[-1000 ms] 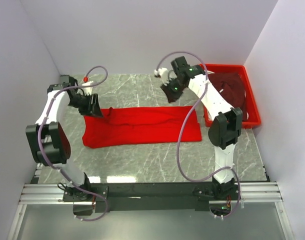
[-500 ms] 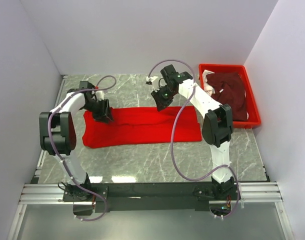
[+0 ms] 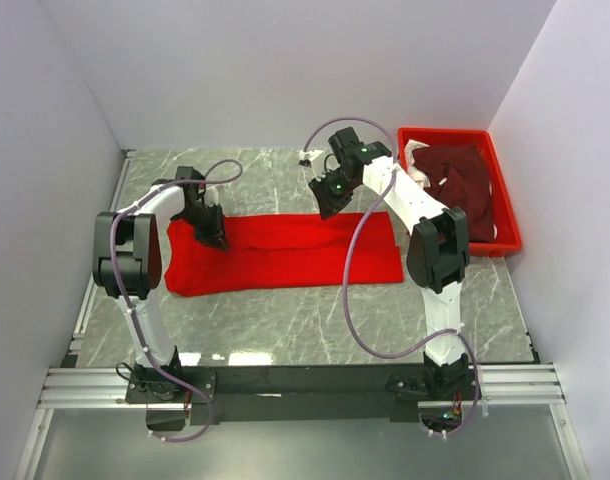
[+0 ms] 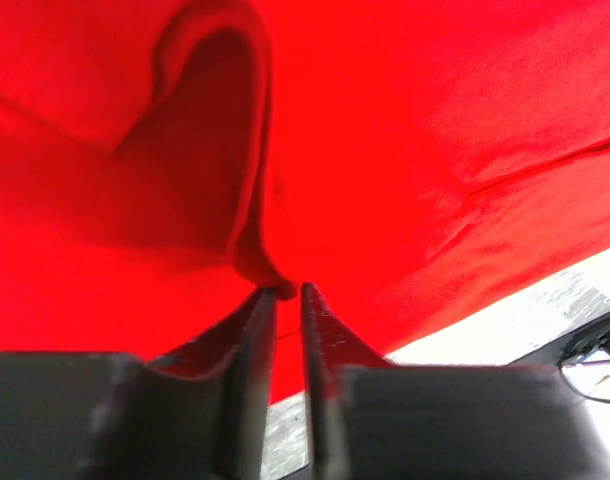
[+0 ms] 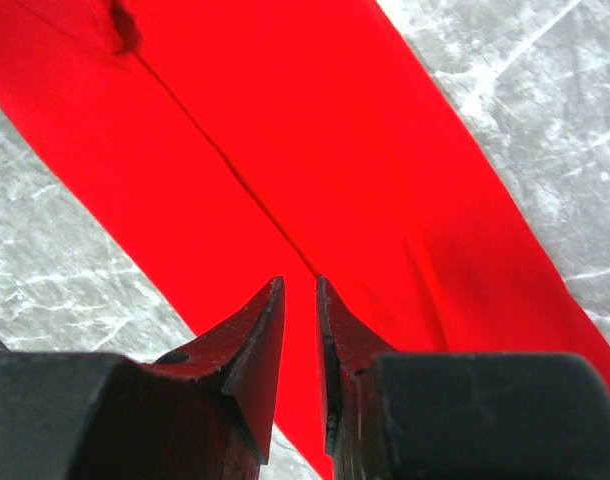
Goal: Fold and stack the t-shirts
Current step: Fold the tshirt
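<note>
The bright red t-shirt (image 3: 285, 255) lies spread as a long band across the marble table. My left gripper (image 3: 213, 238) is low on its back left part. In the left wrist view its jaws (image 4: 288, 290) stand almost together, pinching a raised fold of the red cloth (image 4: 435, 120) at their tips. My right gripper (image 3: 328, 205) hovers over the shirt's back edge near the middle. In the right wrist view it (image 5: 300, 282) has a narrow gap with nothing in it, above the flat red cloth (image 5: 315, 130). The dark maroon t-shirt (image 3: 463, 180) lies bunched in the tray, with white fabric (image 3: 413, 152) beside it.
The rigid red plastic tray (image 3: 506, 205) stands at the back right against the right wall. White walls close in the table on the left, back and right. The right arm's cable loops over the shirt's right part.
The left gripper moved right from the shirt's back left corner onto the cloth. The right gripper came down and left from near the tray to the shirt's back edge.
</note>
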Robot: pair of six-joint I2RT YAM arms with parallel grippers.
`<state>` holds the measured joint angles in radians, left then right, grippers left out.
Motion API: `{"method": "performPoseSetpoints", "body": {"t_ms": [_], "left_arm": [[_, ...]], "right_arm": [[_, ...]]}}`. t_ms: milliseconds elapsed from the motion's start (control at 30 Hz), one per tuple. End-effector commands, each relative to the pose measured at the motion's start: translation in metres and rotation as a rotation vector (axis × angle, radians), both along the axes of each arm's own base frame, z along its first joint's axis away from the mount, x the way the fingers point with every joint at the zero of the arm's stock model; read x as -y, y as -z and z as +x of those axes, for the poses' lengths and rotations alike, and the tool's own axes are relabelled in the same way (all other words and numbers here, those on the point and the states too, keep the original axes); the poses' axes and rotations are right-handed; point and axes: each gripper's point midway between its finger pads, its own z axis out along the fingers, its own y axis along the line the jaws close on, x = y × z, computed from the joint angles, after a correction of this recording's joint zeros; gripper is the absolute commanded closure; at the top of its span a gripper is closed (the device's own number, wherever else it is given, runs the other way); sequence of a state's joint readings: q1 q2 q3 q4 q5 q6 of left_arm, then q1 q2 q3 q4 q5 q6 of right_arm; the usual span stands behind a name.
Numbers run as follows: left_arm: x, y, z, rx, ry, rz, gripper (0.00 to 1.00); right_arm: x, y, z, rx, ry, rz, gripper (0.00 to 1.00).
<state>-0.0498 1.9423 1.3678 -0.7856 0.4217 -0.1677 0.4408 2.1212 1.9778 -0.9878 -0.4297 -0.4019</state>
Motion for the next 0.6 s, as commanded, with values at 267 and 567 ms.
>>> {"method": "performPoseSetpoints", "body": {"t_ms": [267, 567], "left_arm": [[0.056, -0.042, 0.053, 0.185, 0.107, -0.102, 0.99], [0.101, -0.052, 0.09, 0.273, 0.207, -0.224, 0.77]], "right_arm": [[0.014, -0.017, 0.011, 0.057, 0.006, 0.005, 0.74], [0.011, -0.015, 0.02, 0.065, 0.016, 0.017, 0.73]]}}
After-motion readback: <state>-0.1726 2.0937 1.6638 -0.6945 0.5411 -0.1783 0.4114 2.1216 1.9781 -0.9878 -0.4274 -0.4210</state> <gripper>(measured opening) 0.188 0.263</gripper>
